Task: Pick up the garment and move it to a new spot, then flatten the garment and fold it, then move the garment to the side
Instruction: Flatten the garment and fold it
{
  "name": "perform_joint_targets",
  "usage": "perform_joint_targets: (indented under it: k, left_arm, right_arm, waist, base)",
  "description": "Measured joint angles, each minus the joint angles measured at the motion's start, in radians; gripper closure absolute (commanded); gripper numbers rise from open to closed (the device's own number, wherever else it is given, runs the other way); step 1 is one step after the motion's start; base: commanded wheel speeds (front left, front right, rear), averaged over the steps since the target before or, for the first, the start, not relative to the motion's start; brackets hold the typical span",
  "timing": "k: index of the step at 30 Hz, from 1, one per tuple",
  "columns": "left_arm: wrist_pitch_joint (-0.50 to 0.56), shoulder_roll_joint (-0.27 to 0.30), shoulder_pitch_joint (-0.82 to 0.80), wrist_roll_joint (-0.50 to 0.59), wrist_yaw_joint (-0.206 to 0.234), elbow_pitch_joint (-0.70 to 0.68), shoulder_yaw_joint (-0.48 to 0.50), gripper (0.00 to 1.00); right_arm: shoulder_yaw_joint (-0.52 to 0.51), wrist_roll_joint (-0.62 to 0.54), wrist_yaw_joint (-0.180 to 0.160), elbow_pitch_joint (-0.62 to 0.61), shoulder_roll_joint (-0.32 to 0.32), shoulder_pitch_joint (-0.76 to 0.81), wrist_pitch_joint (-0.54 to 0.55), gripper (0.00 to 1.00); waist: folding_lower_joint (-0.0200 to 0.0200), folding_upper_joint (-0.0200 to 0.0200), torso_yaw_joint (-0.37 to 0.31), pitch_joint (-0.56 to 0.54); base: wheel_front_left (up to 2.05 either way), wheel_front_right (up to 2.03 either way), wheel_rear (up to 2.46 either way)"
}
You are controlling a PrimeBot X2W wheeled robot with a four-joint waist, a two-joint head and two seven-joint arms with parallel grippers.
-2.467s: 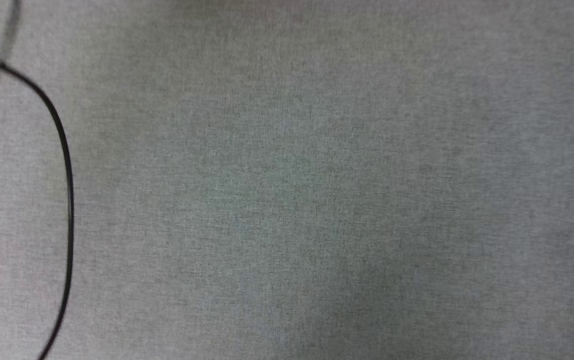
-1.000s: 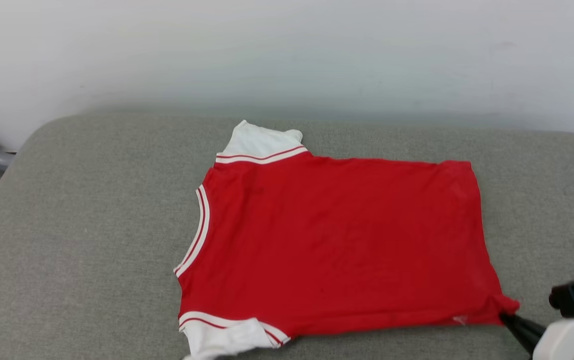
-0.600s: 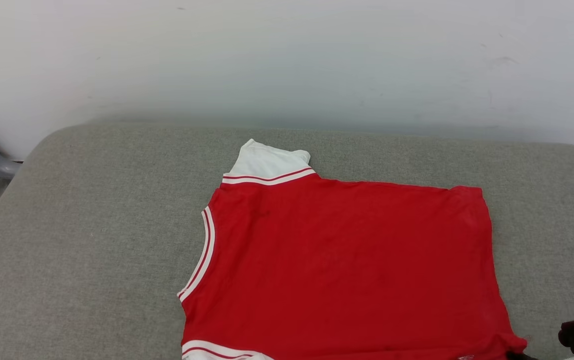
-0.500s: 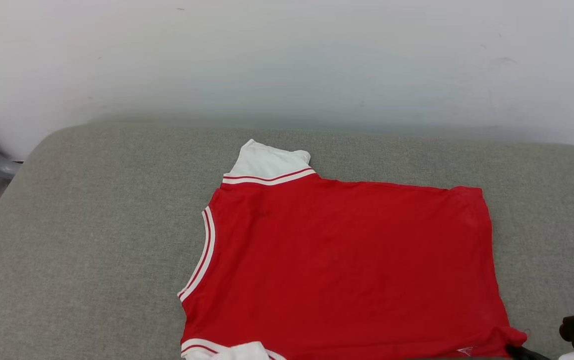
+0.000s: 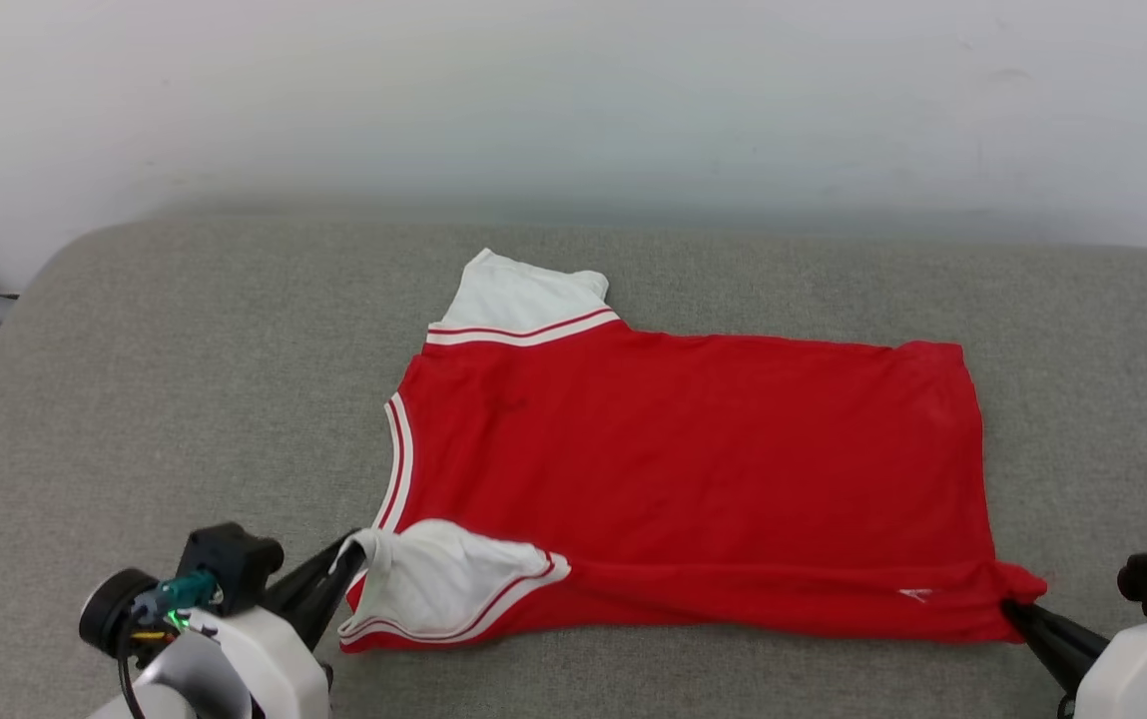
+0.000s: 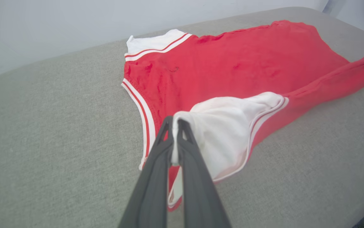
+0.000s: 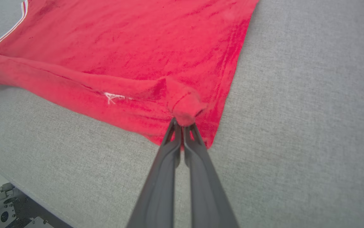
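**Head view.** Shows the garment [image 5: 693, 459] lying sideways on a grey cushion [image 5: 184, 379], collar end left, hem right, plain red side up, no lettering visible. Places the left gripper [image 5: 348, 554] at lower left, pressed together on the near white sleeve [image 5: 433, 584], turned up and inward over the red body. Places the right gripper [image 5: 1010, 607] at lower right, pinching the near hem corner. Leaves the far sleeve [image 5: 523, 290] flat, toward a pale wall [image 5: 573, 100].

**Left wrist view.** Confirms both dark fingers closed on the sleeve's edge, white cloth sandwiched between them. Sleeve puffed like a pouch, striped trim curving round it. Thin, limp knit with faint creases near the collar.

**Right wrist view.** Confirms fingers clamped on a bunched knob of red hem corner. Near side edge raised in a rolled ridge running off to the left, with a small white stitched mark on it. Cushion cover a coarse, matte grey weave, probably grippy against the knit.

**Judgement.** Reads as the flattening step still under way: fold not yet begun, near long edge gripped at both ends. Next move likely calls for laying both ends down flat and letting them go. Cloth to be kept taut between them against a sagging middle, with release only once the near edge lies flat.
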Motion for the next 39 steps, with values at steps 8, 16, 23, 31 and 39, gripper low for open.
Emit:
perform_joint_targets:
  k: [8,16,23,31,39]
  left_arm:
    - [0.025,-0.045,-0.199,0.024,-0.108,0.151,0.001,1.0]
    - [0.02,-0.126,-0.342,0.052,-0.176,0.375,-0.036,1.0]
    - [-0.023,-0.183,-0.392,0.05,-0.202,0.541,-0.092,1.0]
    - [-0.086,-0.227,-0.413,-0.007,-0.207,0.625,-0.16,0.71]
    - [-0.109,-0.186,-0.449,-0.056,-0.207,0.626,-0.188,0.0]
  right_arm:
    - [-0.003,-0.011,0.0,0.029,0.011,-0.128,0.005,1.0]
    - [0.026,-0.038,0.0,0.11,0.042,-0.26,-0.005,1.0]
    - [0.058,-0.06,0.0,0.207,0.056,-0.317,-0.014,1.0]
    - [0.077,-0.043,0.0,0.268,0.06,-0.335,-0.039,0.54]
    - [0.038,-0.025,0.0,0.232,0.059,-0.297,-0.104,0.0]
  waist:
    - [0.0001,0.0,-0.019,0.104]
    - [0.0002,0.0,-0.024,0.211]
    - [0.0002,0.0,-0.02,0.254]
    - [0.0001,-0.0001,-0.011,0.234]
    - [-0.0001,0.0,0.005,0.155]
  base:
    - [0.0,0.0,0.0]
    - [0.0,0.0,0.0]
    - [0.0,0.0,0.0]
    - [0.0,0.0,0.0]
    - [0.0,0.0,0.0]
